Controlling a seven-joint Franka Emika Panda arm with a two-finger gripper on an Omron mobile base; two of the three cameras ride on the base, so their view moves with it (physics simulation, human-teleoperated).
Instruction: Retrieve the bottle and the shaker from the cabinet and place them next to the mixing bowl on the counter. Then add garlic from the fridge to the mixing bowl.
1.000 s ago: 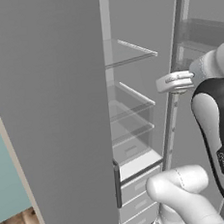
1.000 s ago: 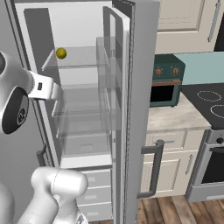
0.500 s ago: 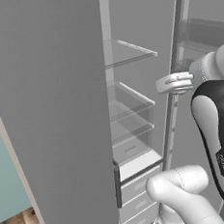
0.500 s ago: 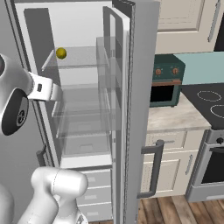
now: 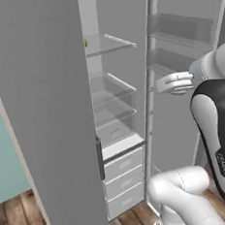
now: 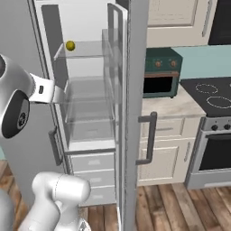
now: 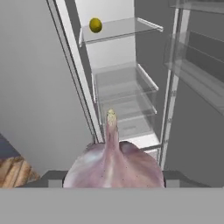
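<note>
1. Wood flooring [image 6: 180, 203] runs along the bottom of the right base view, beneath cream lower doors and a range [image 6: 212, 135] at the right edge.
2. Fridge [image 5: 42, 116]: tall and grey, standing open. Its clear shelves [image 5: 108, 41] occupy the centre of the left base view, and its door racks [image 5: 179, 27] sit at upper right. Drawers [image 5: 124, 169] lie below the shelves.
3. Fridge door [image 6: 131, 113] (seen edge-on) divides the right base view down the middle; the interior lies to its left.
4. Yellow ball [image 6: 70, 45]: a small round item on the top glass shelf, upper left of the right base view. It also appears at the upper left of the hand view [image 7: 95, 25].
5. Counter [image 6: 167, 106]: a beige top at centre right of the right base view, carrying a dark green oven [image 6: 163, 72] against a teal wall.
6. Garlic [image 7: 114, 164]: a pinkish bulb with a pointed tip, at bottom centre of the hand view, right against the camera and in front of the open fridge.
7. Gripper [image 5: 172, 83]: at centre right of the left base view, level with the middle shelves and in front of the door racks. The dark finger bases [image 7: 52, 177] show on either side of the bulb, so the fingers stand part-way apart, clamped on the garlic.
8. Arm: its white and dark links rise at the lower right of the left base view and at the left edge of the right base view.
</note>
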